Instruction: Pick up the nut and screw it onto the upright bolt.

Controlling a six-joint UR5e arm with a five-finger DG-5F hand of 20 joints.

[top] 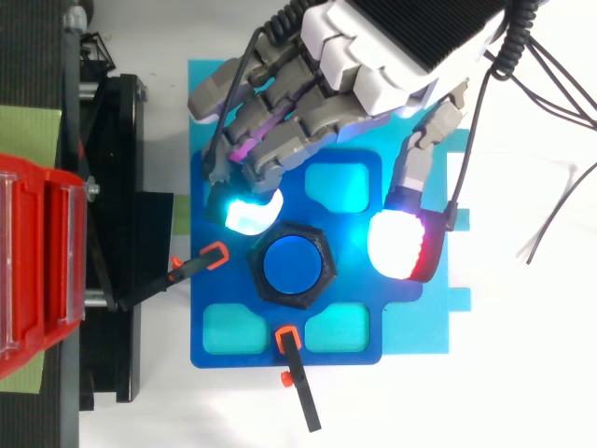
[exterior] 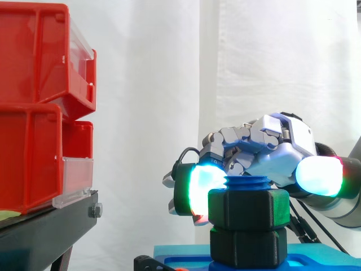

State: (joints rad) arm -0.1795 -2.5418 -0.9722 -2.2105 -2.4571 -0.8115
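The black nut (exterior: 248, 209) sat threaded on the upright blue bolt (top: 294, 264), above the blue fixture plate (top: 201, 308). The hand (top: 373, 56) hovered over it, spread and holding nothing. One glowing fingertip (top: 247, 213) was just beside the nut's far-left corner, and the thumb pad (top: 403, 245) stood apart on the right.

Two clamps (top: 216, 254) crowd the nut (top: 294, 264) at its left and lower sides in the top view, red bins (exterior: 34, 113) on the black stand (exterior: 51, 226) wall you off further left, bare tabletop (top: 522, 373) lies open at right.
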